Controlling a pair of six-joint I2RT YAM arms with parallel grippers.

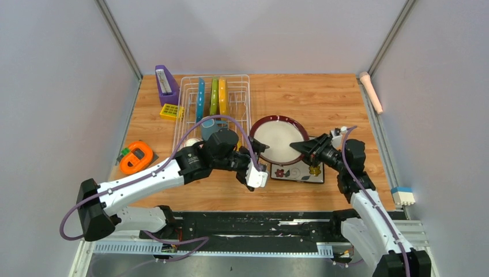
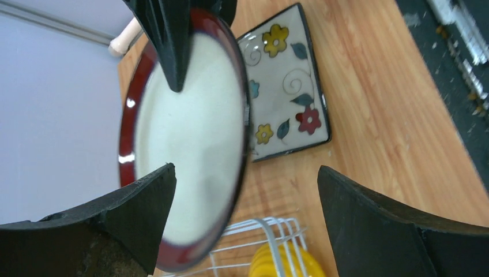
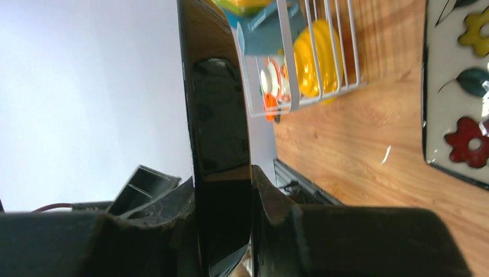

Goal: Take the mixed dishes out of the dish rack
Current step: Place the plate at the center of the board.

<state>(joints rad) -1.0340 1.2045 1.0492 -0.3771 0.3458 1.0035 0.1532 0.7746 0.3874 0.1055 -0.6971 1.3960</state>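
Right tool [image 1: 307,150] clamped on red-rimmed plate [image 1: 278,138] rim, holding it tilted mid-air between dish rack [image 1: 183,99] and square plate [image 1: 297,173]; left tool [image 1: 254,168] jaws wide apart, not gripping, likely handover so right can stack it

Edge-on plate [image 3: 216,98] inside right claw [image 3: 222,184]

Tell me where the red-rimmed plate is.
Top view, centre: red-rimmed plate, held by the right gripper, right of the dish rack, by the square plate.
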